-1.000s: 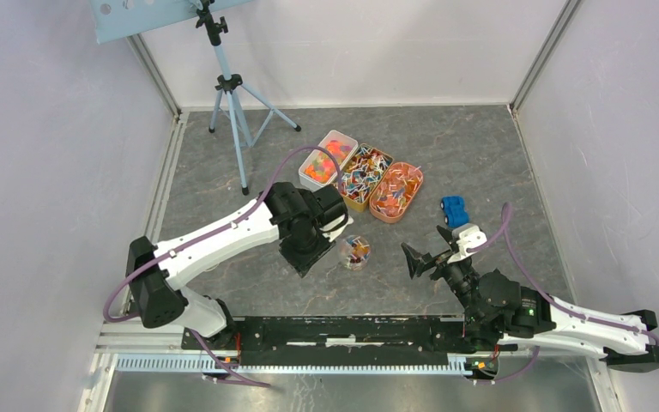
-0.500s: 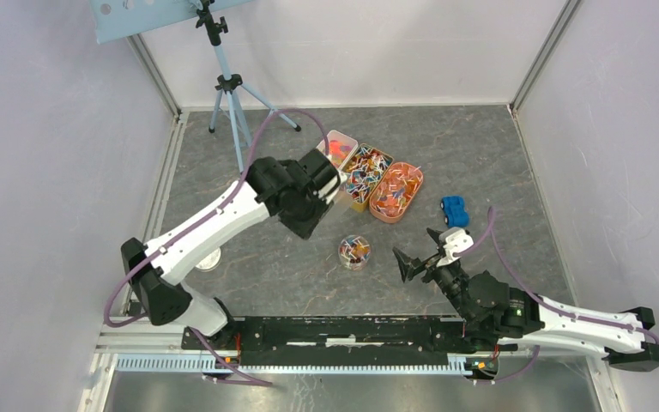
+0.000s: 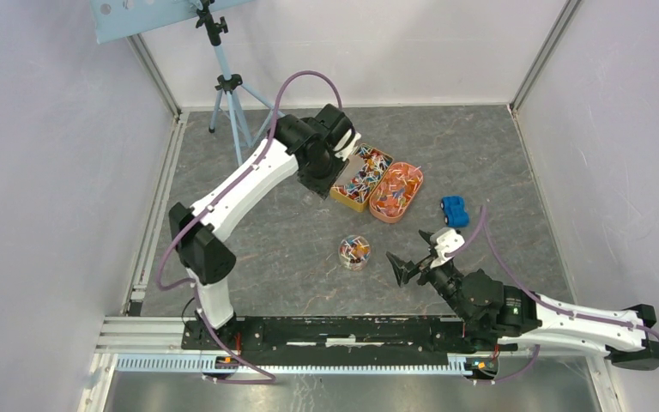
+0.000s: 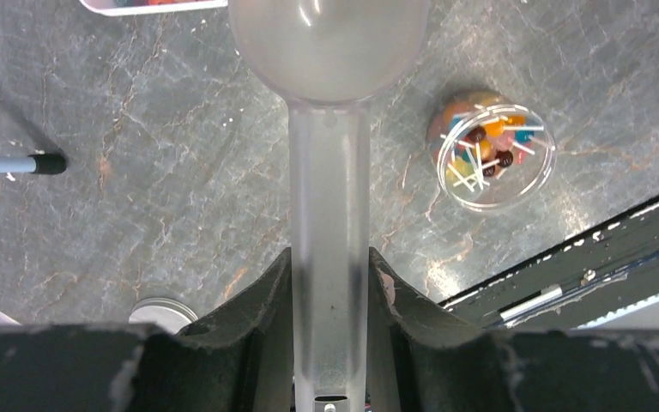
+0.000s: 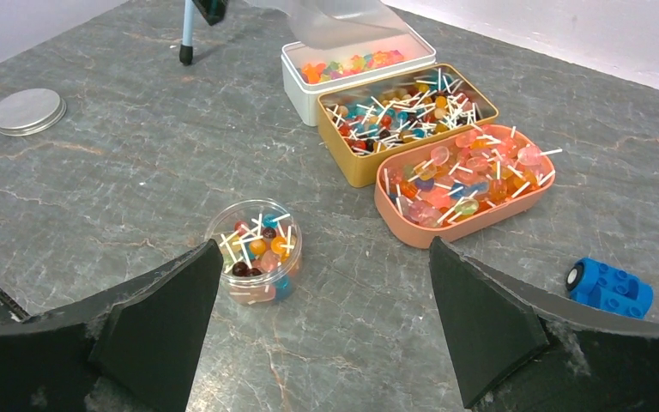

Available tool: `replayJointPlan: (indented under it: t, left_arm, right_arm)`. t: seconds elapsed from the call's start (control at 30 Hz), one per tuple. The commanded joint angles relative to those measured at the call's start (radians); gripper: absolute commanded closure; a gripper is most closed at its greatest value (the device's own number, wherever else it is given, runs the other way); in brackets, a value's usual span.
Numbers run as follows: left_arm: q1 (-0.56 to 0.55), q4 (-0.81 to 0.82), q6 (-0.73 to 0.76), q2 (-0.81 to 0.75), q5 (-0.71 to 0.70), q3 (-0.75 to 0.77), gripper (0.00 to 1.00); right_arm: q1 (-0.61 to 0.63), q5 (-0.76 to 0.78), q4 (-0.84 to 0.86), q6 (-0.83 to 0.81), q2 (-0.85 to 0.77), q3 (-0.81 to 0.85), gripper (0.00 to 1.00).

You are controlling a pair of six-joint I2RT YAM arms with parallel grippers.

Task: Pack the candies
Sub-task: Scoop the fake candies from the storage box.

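Note:
Candies fill three tins: a white one point(image 5: 356, 69) with gummies, a gold one point(image 3: 362, 176) with lollipops, and a pink oval one point(image 3: 396, 191) with lollipop-like sweets. A small clear jar point(image 3: 354, 251) holds mixed candies; it also shows in the left wrist view point(image 4: 495, 153) and the right wrist view point(image 5: 256, 249). My left gripper point(image 3: 330, 154) is shut on the handle of a translucent scoop point(image 4: 326, 43), whose bowl looks empty and hangs by the gold tin. My right gripper point(image 3: 412, 262) is open and empty, just right of the jar.
A blue toy car point(image 3: 454, 210) lies right of the tins. A round silver lid point(image 5: 26, 110) lies on the floor to the left. A tripod point(image 3: 232, 94) stands at the back left. Walls enclose the grey floor.
My left arm has swung with the scoop from beside the jar back toward the gold tin. My right gripper has crept a little left toward the jar.

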Motion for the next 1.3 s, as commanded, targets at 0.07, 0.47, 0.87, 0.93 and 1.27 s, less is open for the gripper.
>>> replayJointPlan:
  t: [0.07, 0.47, 0.87, 0.93, 1.27]
  left_arm:
    - [0.032, -0.030, 0.092, 0.101, 0.031, 0.086, 0.98]
    - [0.034, -0.054, 0.115, 0.300, -0.051, 0.147, 0.98]
    - [0.052, -0.033, 0.127, 0.381, -0.034, 0.217, 0.98]
    - [0.058, -0.029, 0.129, 0.391, -0.029, 0.227, 0.98]
    - [0.070, -0.020, 0.133, 0.449, -0.003, 0.288, 0.98]
  right_arm:
    - [0.005, 0.001, -0.008, 0.026, -0.048, 0.040, 0.02]
    - [0.005, 0.003, -0.020, 0.030, -0.071, 0.031, 0.02]
    - [0.005, 0.027, -0.002, 0.008, -0.058, 0.029, 0.02]
    - [0.005, 0.028, 0.002, 0.008, -0.055, 0.028, 0.02]
    - [0.005, 0.031, 0.006, 0.001, -0.052, 0.035, 0.02]
